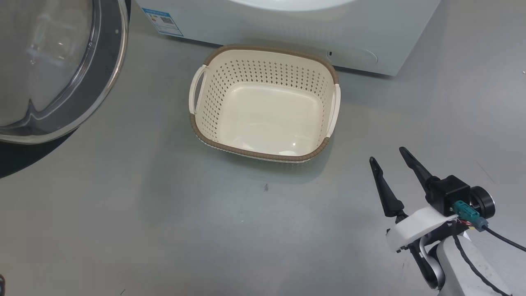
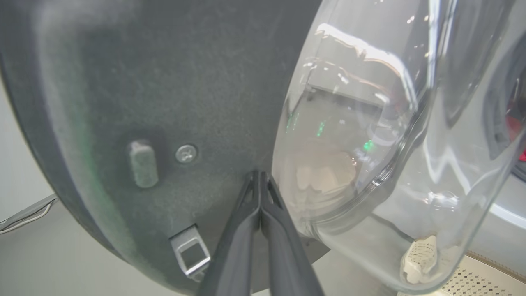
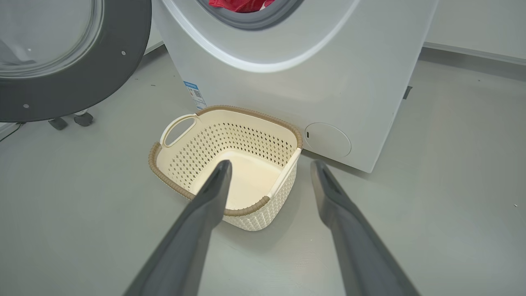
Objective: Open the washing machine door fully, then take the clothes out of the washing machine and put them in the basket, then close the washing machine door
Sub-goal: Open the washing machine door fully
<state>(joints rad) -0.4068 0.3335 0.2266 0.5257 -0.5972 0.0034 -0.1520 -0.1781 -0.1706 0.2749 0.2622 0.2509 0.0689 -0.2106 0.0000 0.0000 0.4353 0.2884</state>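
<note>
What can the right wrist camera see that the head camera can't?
Right wrist view adds the red clothes inside the washing machine. Head view adds the white mount and black cable behind the right tool. Both share the empty basket, the open washing machine door, the blue label and that tool's open fingers.

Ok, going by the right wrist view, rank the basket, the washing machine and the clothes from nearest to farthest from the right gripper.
1. Basket, just ahead of the right gripper, slightly left.
2. Washing machine, its white front standing behind the basket.
3. Clothes, red, inside the machine's opening, at the view's top.
</note>
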